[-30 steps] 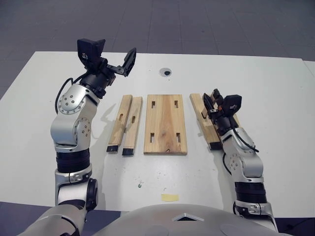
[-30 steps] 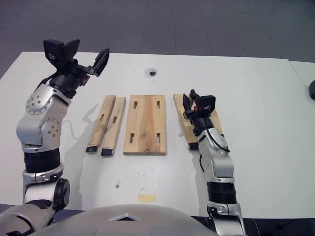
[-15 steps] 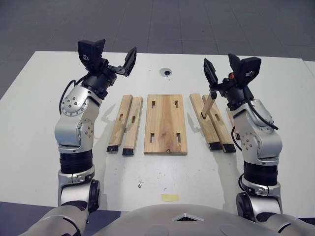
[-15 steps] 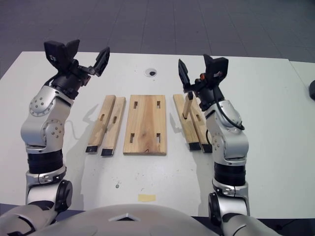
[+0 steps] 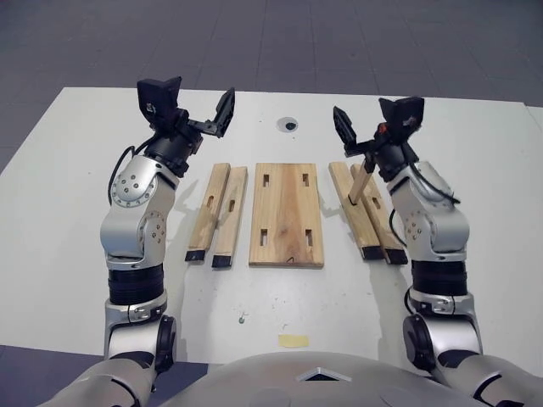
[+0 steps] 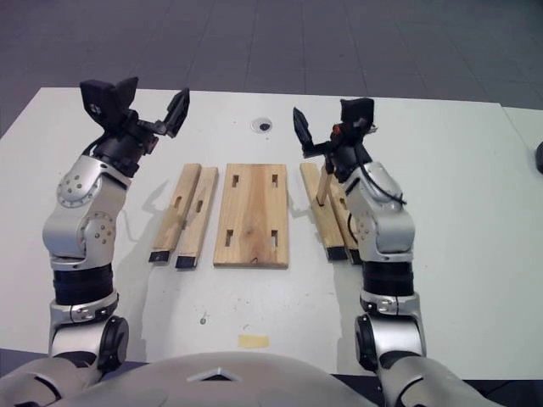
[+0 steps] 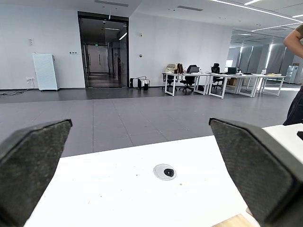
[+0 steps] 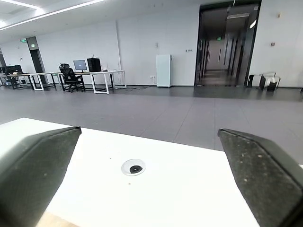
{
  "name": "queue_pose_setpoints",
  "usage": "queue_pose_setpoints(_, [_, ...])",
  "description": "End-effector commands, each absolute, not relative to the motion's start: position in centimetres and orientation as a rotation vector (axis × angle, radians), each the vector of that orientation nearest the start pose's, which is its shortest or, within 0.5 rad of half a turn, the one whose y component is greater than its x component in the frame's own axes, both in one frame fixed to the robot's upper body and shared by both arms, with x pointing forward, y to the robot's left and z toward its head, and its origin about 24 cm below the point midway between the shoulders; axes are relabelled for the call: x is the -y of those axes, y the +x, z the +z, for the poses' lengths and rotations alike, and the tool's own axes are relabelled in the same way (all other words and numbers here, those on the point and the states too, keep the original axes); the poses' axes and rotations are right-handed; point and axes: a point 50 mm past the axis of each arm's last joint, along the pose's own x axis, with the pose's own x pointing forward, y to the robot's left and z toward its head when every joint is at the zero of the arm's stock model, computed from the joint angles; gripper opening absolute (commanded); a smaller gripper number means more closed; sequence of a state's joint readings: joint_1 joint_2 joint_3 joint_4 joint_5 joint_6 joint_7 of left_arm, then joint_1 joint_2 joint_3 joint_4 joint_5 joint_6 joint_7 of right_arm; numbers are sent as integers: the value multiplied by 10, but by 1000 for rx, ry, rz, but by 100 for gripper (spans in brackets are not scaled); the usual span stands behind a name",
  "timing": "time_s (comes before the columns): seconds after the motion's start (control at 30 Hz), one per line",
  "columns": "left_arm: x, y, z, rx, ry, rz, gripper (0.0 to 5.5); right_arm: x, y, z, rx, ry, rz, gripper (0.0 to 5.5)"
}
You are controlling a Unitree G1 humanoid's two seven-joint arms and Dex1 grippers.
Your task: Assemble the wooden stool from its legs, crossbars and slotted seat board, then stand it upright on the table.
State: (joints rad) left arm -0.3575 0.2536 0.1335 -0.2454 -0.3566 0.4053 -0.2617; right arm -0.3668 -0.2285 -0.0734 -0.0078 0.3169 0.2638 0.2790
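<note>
The slotted seat board (image 5: 286,214) lies flat in the middle of the white table (image 5: 475,170), its four slots facing up. On its left side two legs (image 5: 218,214) lie side by side, a narrow gap between them, with their black-capped ends toward the robot. On its right side another pair of legs (image 5: 369,216) lies the same way. A short crossbar (image 5: 361,182) stands tilted over that right pair, its lower end on the inner leg and its upper end up by the base of the right tool (image 5: 371,127); whether it hangs from the tool or only leans there I cannot tell. The right tool is raised above the far ends of the right legs, and its fingers (image 8: 33,175) are spread wide with nothing between them. The left tool (image 5: 197,119) is raised above the table beyond the left legs, released too, its fingers (image 7: 28,175) wide apart. A round grommet (image 5: 290,125) sits in the table behind the board, and a yellow tape scrap (image 5: 293,340) lies near the front edge.
</note>
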Motion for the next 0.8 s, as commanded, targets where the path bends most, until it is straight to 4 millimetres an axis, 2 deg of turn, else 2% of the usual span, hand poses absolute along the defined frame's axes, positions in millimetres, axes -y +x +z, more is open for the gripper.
queue_pose_setpoints(0.03, [-172,297,167,203,-64,-337,540,169,294,56,-163,94,304,536])
queue_pose_setpoints(0.2, [-169,296,165,197,-74,-344,540,166,305,98,10,135,296,536])
queue_pose_setpoints(0.33, [-171,298,166,196,-66,-343,540,165,306,164,225,168,305,536])
queue_pose_setpoints(0.43, [-173,297,170,202,-62,-338,540,171,294,206,344,170,303,536])
queue_pose_setpoints(0.5, [-175,296,171,205,-61,-337,540,179,280,220,380,179,301,536])
queue_pose_setpoints(0.57, [-179,294,170,198,-56,-324,540,187,266,224,386,197,303,536])
queue_pose_setpoints(0.63, [-182,291,168,186,-52,-317,540,187,255,213,336,216,330,536])
queue_pose_setpoints(0.8, [-182,290,164,162,-49,-324,540,181,222,135,-31,212,405,536])
